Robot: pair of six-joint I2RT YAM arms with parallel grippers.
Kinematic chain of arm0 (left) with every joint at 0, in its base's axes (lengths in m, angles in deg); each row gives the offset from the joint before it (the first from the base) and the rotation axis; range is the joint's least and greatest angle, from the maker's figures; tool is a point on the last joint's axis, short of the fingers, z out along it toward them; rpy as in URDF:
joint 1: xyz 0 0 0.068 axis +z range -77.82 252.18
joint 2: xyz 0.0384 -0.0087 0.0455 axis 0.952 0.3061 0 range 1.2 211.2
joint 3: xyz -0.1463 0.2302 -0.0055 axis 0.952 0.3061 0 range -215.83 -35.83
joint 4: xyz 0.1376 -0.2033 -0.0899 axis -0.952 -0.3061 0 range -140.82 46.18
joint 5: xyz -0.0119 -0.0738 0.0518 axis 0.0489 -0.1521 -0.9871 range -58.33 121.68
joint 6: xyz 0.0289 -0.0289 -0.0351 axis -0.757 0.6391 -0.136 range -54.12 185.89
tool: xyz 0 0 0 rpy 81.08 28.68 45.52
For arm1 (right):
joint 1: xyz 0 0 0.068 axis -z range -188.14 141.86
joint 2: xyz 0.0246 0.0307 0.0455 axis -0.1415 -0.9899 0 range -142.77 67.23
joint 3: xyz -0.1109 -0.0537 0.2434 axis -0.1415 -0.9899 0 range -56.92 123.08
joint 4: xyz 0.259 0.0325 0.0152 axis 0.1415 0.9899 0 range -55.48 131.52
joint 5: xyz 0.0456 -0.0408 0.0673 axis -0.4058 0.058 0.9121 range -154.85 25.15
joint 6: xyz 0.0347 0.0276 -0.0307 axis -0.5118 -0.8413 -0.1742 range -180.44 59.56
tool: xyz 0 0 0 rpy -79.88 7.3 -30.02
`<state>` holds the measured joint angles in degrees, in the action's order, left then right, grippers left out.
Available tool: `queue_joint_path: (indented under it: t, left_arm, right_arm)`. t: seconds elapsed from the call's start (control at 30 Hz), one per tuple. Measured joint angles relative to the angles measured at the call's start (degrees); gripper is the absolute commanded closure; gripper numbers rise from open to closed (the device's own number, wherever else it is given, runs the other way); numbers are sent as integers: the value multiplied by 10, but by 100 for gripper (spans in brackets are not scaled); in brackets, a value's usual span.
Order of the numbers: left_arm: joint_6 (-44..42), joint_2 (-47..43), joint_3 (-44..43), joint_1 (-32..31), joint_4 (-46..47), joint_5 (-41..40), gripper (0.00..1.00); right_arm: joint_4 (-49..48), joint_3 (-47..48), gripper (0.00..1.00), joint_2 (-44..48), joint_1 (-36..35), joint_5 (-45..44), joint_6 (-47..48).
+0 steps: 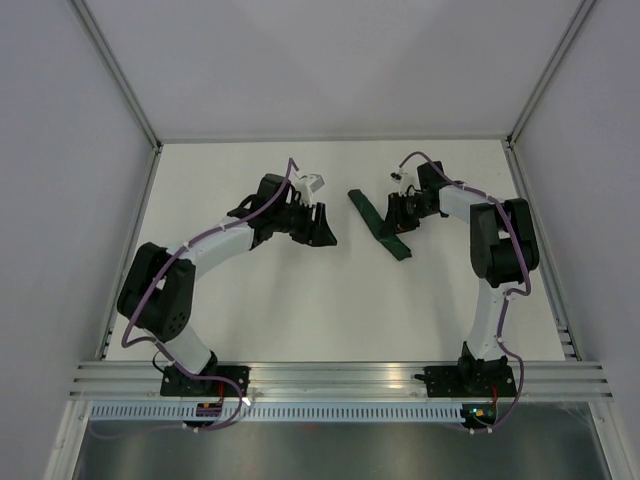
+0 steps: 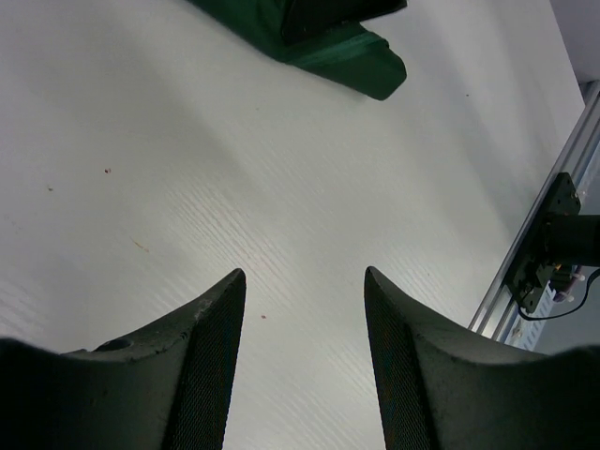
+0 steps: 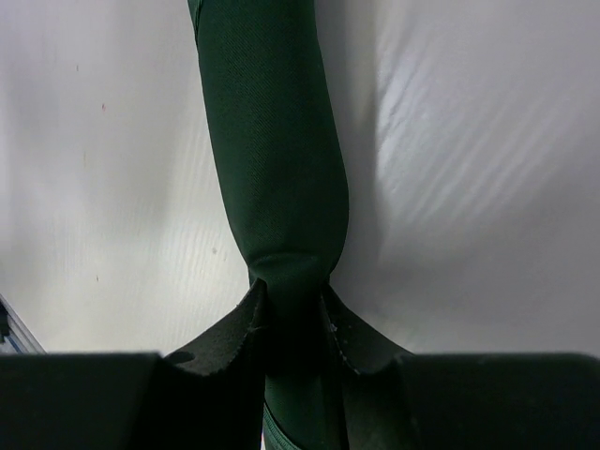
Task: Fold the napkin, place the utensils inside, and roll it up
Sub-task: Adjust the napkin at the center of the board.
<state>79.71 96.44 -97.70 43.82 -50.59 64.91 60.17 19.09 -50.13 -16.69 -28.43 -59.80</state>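
Note:
The dark green napkin [image 1: 378, 224] lies rolled into a slim tube, slanting from upper left to lower right at mid-table. My right gripper [image 1: 401, 212] is shut on the napkin roll [image 3: 272, 169], and its fingers [image 3: 230, 333] pinch the roll so that the cloth narrows between them. My left gripper [image 1: 322, 226] hovers to the left of the roll, apart from it, open with only bare table between its fingers [image 2: 211, 356]. One end of the napkin [image 2: 356, 61] shows at the top of the left wrist view. The utensils are hidden.
The white table [image 1: 300, 300] is walled by white panels at the back and both sides. An aluminium rail [image 1: 340, 378] carries the arm bases at the near edge. A frame post with a bracket [image 2: 553, 234] stands at the table's right side.

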Motion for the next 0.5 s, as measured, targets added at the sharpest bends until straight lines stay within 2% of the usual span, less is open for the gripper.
queue_joint_path:
  t: [0.5]
  left_arm:
    - [14, -44, 48, -2, 14, 16, 42]
  right_arm:
    - [-72, 96, 78, -84, 71, 10, -168]
